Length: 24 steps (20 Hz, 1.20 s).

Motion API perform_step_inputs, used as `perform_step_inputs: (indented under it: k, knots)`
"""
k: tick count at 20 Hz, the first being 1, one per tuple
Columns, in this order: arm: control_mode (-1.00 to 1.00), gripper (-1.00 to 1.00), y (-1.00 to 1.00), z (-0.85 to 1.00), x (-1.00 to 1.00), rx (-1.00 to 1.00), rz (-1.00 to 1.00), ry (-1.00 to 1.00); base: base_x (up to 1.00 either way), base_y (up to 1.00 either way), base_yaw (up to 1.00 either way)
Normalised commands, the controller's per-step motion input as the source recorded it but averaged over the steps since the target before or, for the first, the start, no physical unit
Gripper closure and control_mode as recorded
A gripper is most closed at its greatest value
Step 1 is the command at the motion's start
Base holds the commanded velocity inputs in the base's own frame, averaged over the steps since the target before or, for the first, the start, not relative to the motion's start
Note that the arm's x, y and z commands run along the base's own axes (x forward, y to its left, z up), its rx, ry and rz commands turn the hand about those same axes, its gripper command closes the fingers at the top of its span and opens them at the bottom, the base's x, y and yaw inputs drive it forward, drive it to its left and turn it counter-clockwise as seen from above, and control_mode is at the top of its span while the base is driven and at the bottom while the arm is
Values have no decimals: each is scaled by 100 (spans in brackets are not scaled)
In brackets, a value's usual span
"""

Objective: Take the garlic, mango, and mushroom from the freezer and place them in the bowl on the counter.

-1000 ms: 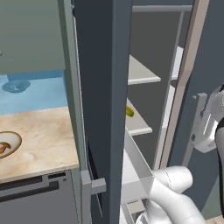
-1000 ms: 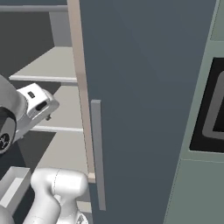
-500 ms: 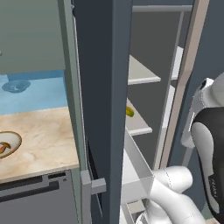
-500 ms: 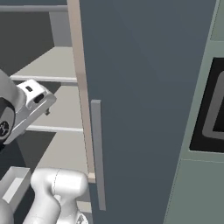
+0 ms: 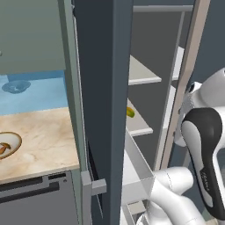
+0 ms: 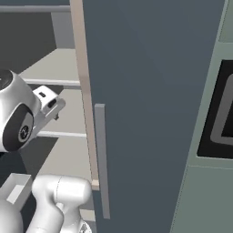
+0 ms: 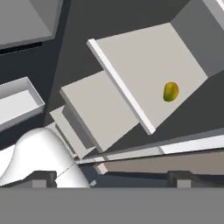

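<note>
The bowl (image 5: 8, 146) sits far off to the gripper's left, on the counter (image 5: 44, 136), at the left edge of the left base view. It has a tan-brown rim, and something orange and brown lies inside it; what that is cannot be made out. Behind it, on the blue wall panel, a dim bluish mirrored bowl (image 5: 16, 86) shows.

Between the counter and the gripper stands the freezer (image 5: 103, 88), a tall dark blue-grey cabinet with its door (image 6: 150, 104) swung open. The door's inner edge is pale tan, and a grey vertical handle (image 6: 102, 159) runs down its outer face. A white box-like bin (image 5: 136, 167) juts out low in the opening.

The mango (image 7: 170, 92) lies on a pale grey shelf (image 7: 148, 61) inside the freezer, ahead of the gripper and well apart from it. In the hand view it is toward the right of the shelf, set back from the white front lip. In the left base view a sliver of it (image 5: 130, 112) peeks out past the cabinet's edge on the middle shelf.

The gripper (image 7: 111, 177) is outside the shelves, facing into the freezer. Its fingers (image 7: 181, 177) stand wide apart with nothing between them. In the right base view the hand (image 6: 45, 109) points toward the shelves from the left.
</note>
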Motion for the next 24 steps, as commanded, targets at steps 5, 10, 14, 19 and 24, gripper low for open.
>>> perform_step_inputs:
  k: [5, 10, 14, 19, 24]
  knots:
    - [-100, -100, 0, -33, 35, 0, 8, 0, 0, 0, 0]
    - [-100, -100, 0, -19, 29, 0, 5, 0, 0, 0, 0]
    - [-100, -100, 15, -17, 30, -2, 0, 0, 0, 0, 0]
    - [-100, -100, 19, -4, 28, -4, 0, 1, 0, 0, 0]
    - [-100, -100, 3, -9, 38, -2, 0, 5, 0, 0, 0]
